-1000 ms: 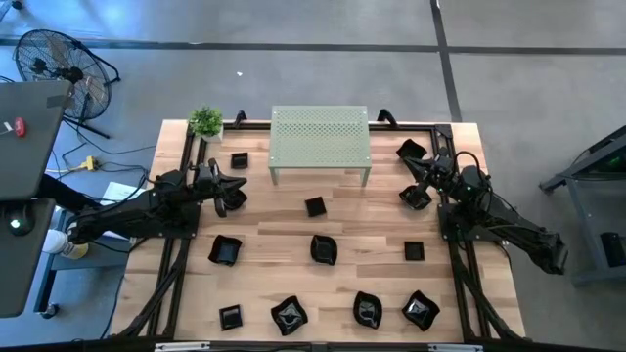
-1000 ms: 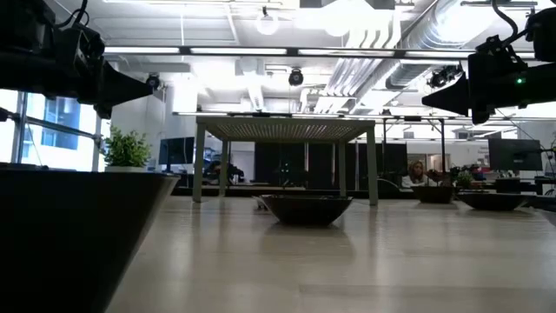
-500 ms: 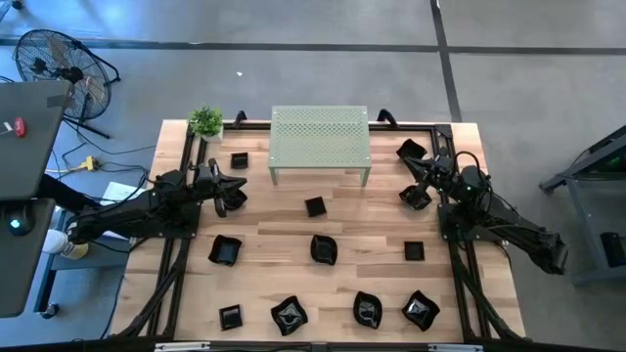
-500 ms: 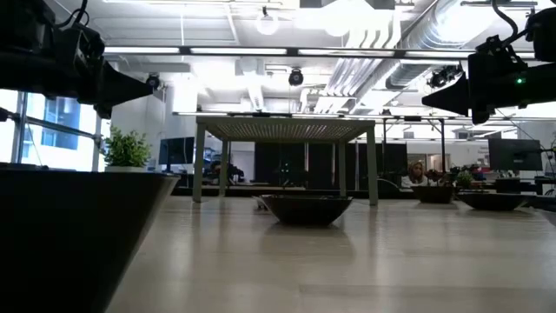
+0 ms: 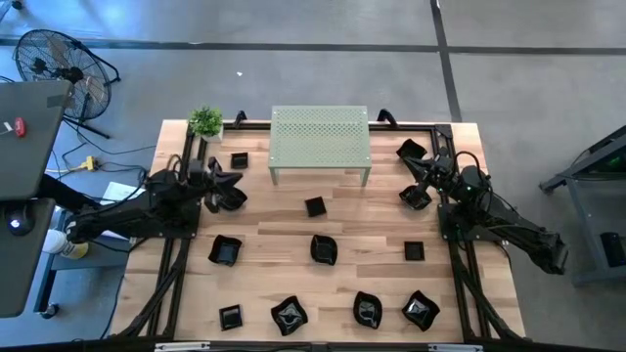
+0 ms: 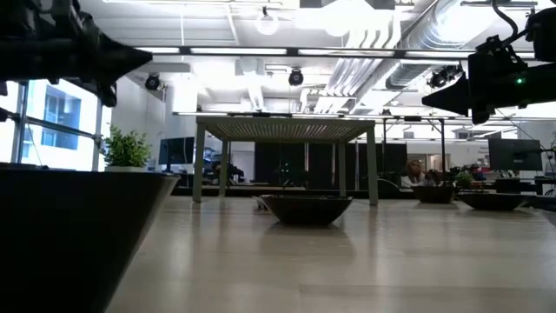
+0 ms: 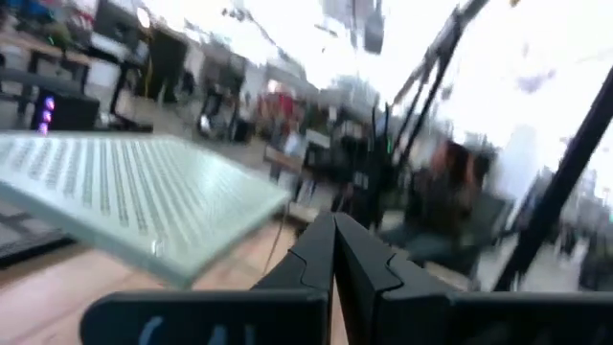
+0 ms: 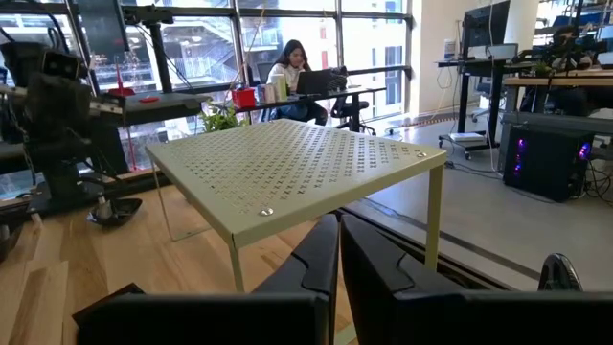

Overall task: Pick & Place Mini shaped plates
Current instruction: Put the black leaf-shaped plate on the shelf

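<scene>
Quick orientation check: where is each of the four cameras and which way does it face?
High: overhead, straight down; both arms, left gripper, right gripper.
Low: tabletop height, facing the green shelf; arms overhead.
Left wrist: past shut fingers toward the shelf.
Right wrist: past shut fingers, same shelf.
All four share the shelf.

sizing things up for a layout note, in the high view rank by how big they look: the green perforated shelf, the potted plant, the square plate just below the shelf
1. The green perforated shelf, clearly largest.
2. The potted plant.
3. The square plate, a little smaller than the plant.
</scene>
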